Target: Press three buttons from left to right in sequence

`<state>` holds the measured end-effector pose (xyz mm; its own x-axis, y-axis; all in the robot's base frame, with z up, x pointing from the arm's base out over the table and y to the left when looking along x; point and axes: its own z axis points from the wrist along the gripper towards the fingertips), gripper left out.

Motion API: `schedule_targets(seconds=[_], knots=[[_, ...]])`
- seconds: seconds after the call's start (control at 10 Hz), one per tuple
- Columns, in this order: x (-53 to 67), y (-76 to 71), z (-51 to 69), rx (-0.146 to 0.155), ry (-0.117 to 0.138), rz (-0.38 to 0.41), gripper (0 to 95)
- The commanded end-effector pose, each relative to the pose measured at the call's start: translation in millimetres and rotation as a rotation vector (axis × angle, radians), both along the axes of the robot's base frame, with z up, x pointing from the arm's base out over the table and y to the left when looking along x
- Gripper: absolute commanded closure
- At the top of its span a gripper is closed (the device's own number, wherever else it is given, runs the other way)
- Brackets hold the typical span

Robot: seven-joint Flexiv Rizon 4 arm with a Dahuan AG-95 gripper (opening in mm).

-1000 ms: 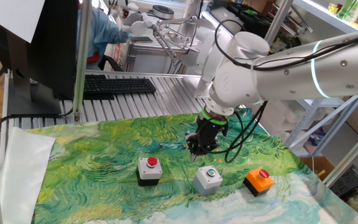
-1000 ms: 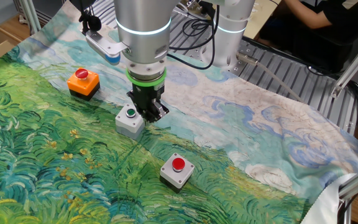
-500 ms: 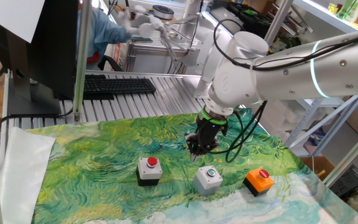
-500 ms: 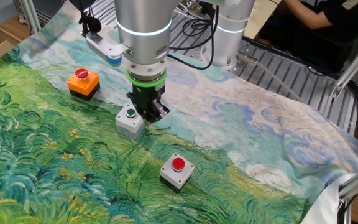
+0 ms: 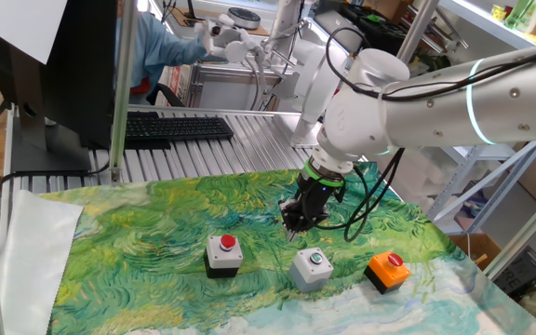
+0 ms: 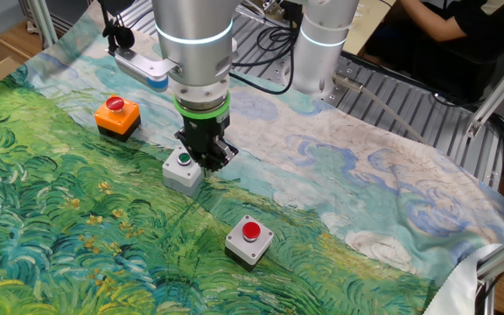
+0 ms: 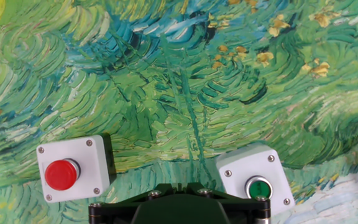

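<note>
We find the three button boxes set in a row on the painted cloth that covers the table — a layout that suits pressing them one after another. In one fixed view the black-and-white box with red button lies leftmost, the grey box with green button in the middle, and the orange box with red button to the right; each stands apart from its neighbour. The hand hangs above the cloth, pointing straight down, just behind the gap between the first and second boxes and touching neither. In the other fixed view it appears just beside the grey box. Its fingers are together and hold nothing — a closed tip, in our judgement, serves as a pressing point. The hand view shows both nearer boxes below it, the grey one partly covered by the gripper.
</note>
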<state>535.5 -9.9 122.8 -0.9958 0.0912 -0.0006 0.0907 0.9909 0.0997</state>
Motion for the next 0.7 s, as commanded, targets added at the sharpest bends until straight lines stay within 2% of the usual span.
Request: schedule_targets(seconds=[0.1,0.3,0.7], knots=[[-0.5,0.3,0.2,0.019,-0.004,0.028,95.0],[-0.5,0.3,0.2,0.029,-0.010,0.064,95.0],[-0.5,0.3,0.2,0.019,-0.019,0.131,95.0]])
